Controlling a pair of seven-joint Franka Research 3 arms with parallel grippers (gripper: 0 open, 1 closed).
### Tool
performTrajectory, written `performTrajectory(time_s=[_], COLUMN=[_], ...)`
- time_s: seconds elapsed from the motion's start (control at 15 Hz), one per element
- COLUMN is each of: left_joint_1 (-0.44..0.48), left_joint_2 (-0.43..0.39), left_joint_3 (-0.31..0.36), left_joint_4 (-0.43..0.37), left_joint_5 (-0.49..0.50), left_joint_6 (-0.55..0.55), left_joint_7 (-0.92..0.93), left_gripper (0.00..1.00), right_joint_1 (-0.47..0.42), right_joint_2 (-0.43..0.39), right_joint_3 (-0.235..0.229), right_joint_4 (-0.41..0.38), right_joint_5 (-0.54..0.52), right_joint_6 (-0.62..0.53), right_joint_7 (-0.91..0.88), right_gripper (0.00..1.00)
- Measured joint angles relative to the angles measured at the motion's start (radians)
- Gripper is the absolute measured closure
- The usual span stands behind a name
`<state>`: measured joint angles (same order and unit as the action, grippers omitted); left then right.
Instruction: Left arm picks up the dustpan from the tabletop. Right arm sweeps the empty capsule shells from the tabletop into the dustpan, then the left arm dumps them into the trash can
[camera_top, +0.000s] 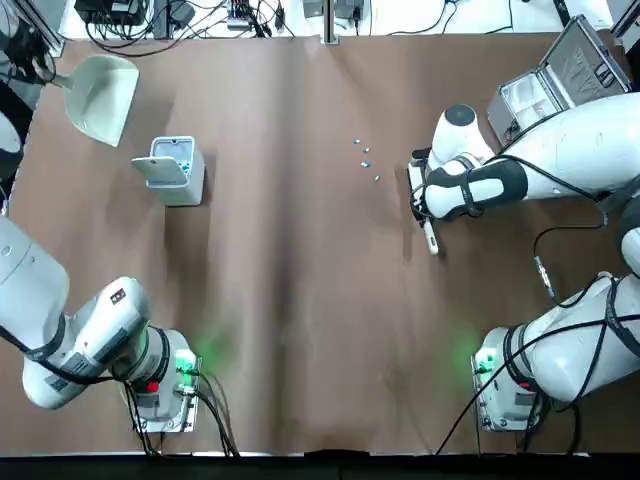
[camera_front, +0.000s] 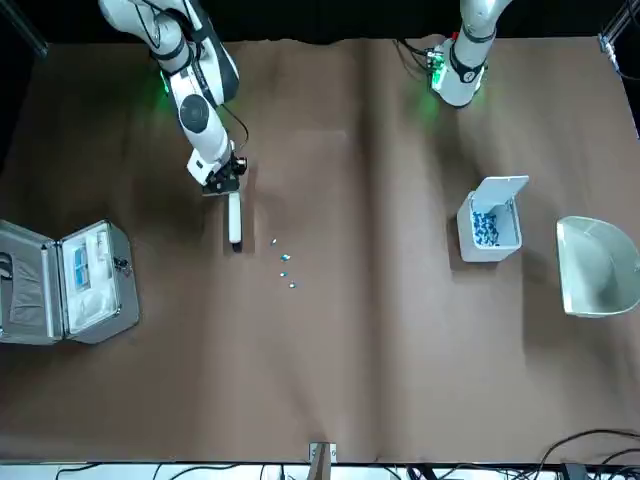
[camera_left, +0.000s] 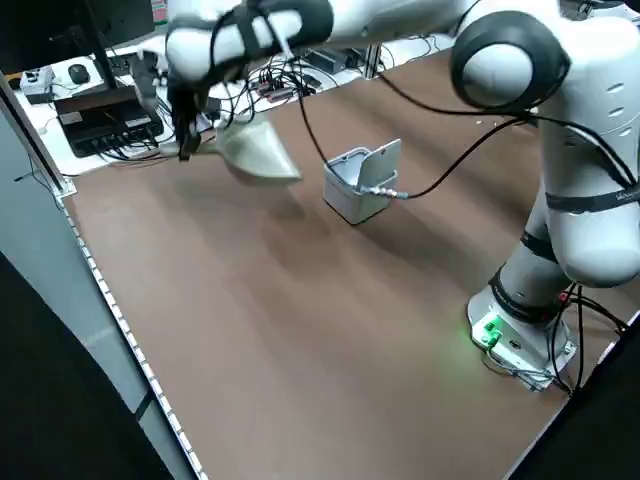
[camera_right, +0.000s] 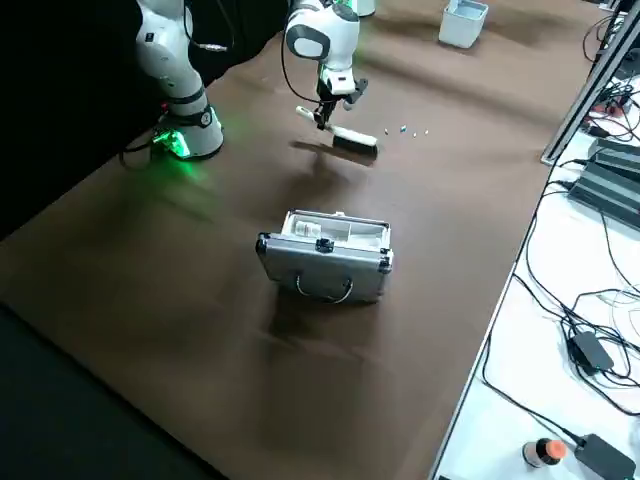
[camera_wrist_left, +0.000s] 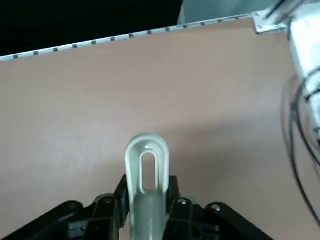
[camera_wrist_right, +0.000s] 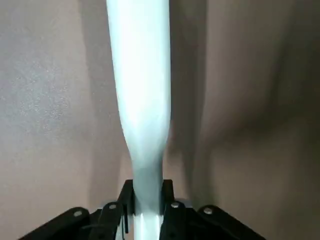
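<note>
When you start from the near edge of the surface, you find there the two green-lit bases, of the left arm at the left and of the right arm at the right. Farther out, in the right part of the surface, your right pincer is closed around the handle of the white brush. Your trash can stands in the left part, toward the far left corner; its lid is open, and blue pieces lie inside. At about the same depth, you see the empty capsule shells, a few small blue ones, loosely scattered on the surface between the can and the brush, nearer to the brush. Still farther, near the far left corner, your left pincer holds the dustpan by its handle, with the fingers pressed on both sides. You see the dustpan raised over the surface, its shadow apart from it. Near the far right corner, the silver case stands open.
</note>
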<state>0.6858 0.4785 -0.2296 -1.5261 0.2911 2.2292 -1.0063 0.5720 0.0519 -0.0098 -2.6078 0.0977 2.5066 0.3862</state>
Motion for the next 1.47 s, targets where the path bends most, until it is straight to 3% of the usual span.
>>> performTrajectory(time_s=[0.53,0.73,0.87,1.2,1.47], left_joint_1=[-0.002,-0.006,-0.009,-0.017,-0.019], left_joint_2=[-0.165,-0.197,-0.212,-0.213,-0.213], left_joint_3=[-0.133,-0.231,-0.351,-0.539,-0.641], left_joint_4=[0.035,0.035,0.034,-0.04,-0.147], left_joint_5=[-0.005,-0.005,-0.005,-0.004,0.025], left_joint_6=[-0.275,-0.376,-0.447,-0.47,-0.385], left_joint_7=[-0.018,-0.096,-0.202,-0.422,-0.554], left_gripper=[0.67,0.67,0.67,0.67,0.67], right_joint_1=[-0.001,-0.001,-0.001,-0.008,-0.01], right_joint_2=[0.0,0.0,-0.001,0.001,0.004], right_joint_3=[-0.01,-0.013,-0.014,-0.019,-0.021], right_joint_4=[0.026,0.061,0.1,0.171,0.22], right_joint_5=[0.002,0.003,0.003,0.003,0.003], right_joint_6=[0.008,0.008,0.003,-0.024,-0.103], right_joint_7=[0.052,0.102,0.154,0.221,0.274], right_gripper=[0.74,0.74,0.74,0.74,0.74])
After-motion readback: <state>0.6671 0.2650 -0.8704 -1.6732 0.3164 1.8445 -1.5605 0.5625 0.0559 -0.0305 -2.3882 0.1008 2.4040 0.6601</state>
